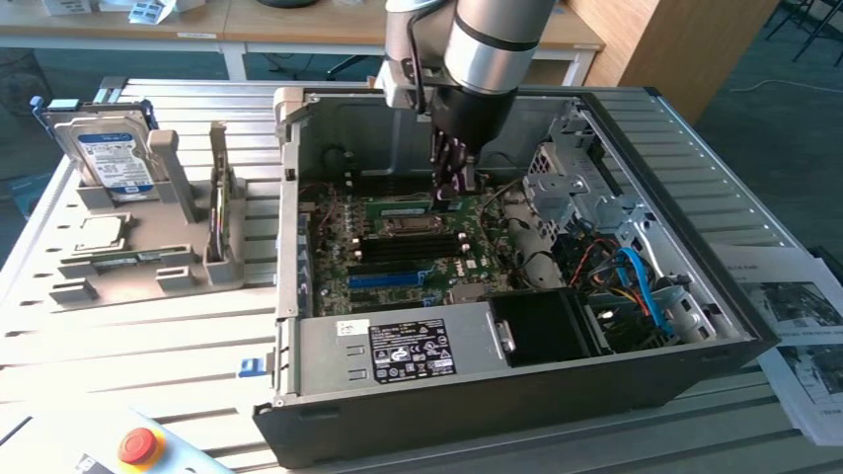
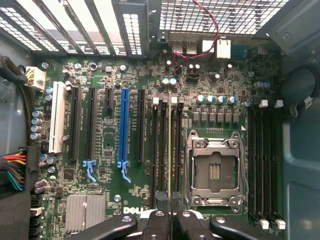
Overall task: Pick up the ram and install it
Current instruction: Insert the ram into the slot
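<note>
- On the exterior view's left, a grey fixture sits on the slatted table. A hard drive with a blue-white label stands upright in it, and a square silver CPU chip lies flat just in front of the drive.
- Near the lower corner on that side, a red button sits on a pale box.
- The open computer case takes up the middle of the table. Its motherboard faces up, and a power supply with a black label runs along the near wall.
- 1 arm reaches down into the case from above, and the gripper hangs over the board near its middle.
- The fingers are drawn in narrow and pinch the ram. In the exterior view it shows as a green strip level with the fingertips, stretching toward that view's left.
- In the wrist view the gripper holds the ram edge-on, a thin yellow-green line. It runs along the bank of black memory slots that lies between the blue slot and the empty CPU socket.
- I cannot tell whether the stick's lower edge touches a slot.
- A 2nd bank of memory slots lies on the socket's other side, well apart from the ram.
- Toward the exterior view's right, blue cables curl inside the case, and printed sheets lie on the table beside it.
</note>
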Controlling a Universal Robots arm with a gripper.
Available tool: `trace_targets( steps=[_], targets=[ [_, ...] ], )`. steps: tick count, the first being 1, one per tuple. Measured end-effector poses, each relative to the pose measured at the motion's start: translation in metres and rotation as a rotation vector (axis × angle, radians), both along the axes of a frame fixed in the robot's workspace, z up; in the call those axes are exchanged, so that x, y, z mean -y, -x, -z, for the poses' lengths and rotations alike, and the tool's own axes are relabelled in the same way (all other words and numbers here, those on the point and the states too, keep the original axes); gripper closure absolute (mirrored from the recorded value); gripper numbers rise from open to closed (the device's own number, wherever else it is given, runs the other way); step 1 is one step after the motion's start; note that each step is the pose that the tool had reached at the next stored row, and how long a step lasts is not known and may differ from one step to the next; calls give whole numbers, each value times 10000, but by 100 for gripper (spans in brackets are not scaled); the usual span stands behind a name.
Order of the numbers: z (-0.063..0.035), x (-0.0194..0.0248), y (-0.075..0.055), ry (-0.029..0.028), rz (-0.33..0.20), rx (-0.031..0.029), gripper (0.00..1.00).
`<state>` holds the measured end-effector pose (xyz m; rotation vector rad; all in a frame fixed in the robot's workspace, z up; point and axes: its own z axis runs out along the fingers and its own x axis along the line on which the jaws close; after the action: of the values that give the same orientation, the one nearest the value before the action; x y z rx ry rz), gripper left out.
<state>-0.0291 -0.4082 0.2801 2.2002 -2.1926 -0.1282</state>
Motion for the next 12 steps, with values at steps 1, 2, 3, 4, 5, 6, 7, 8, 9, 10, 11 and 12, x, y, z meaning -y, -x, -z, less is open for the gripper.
trace_targets(
  steps=[1, 2, 3, 4, 5, 6, 7, 8, 9, 10, 11, 12],
  targets=[
    [3, 10, 0, 0, 1, 0, 88],
    [6, 20, 0, 0, 1, 0, 88],
    [7, 29, 0, 1, 1, 0, 88],
    [10, 38, 0, 0, 1, 0, 88],
    [11, 44, 1, 0, 1, 0, 88],
    [12, 45, 1, -1, 2, 1, 88],
    [12, 45, 1, -1, 3, 0, 88],
    [11, 45, 1, 0, 2, 0, 88],
    [12, 45, 0, -1, 2, 1, 88],
    [17, 46, 0, 0, 1, 0, 88],
    [30, 46, 0, 1, 0, 0, 88],
    [46, 46, 0, 0, 0, 1, 88]
  ],
)
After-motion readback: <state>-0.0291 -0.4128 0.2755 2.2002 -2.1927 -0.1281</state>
